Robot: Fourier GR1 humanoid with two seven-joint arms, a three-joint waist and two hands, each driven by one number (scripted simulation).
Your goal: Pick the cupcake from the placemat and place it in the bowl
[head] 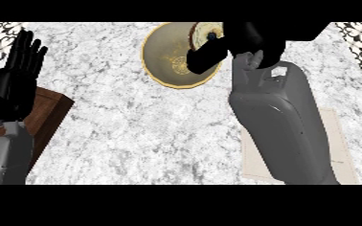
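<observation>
A tan bowl (pixel 164 52) with a yellow rim sits at the far middle of the marble counter. My right hand (pixel 244 40) reaches over the bowl's right rim, its fingers curled round the cupcake (pixel 204 31), whose pale frosting and brown edge show just above the bowl. The beige placemat (pixel 338 148) lies at the right, mostly hidden under my right forearm, with nothing visible on it. At the left edge, my left hand (pixel 20 72) rests open with fingers up.
A brown wooden board (pixel 48 112) lies at the left edge beneath my left hand. The marble counter (pixel 141 134) spreads between the board and the placemat.
</observation>
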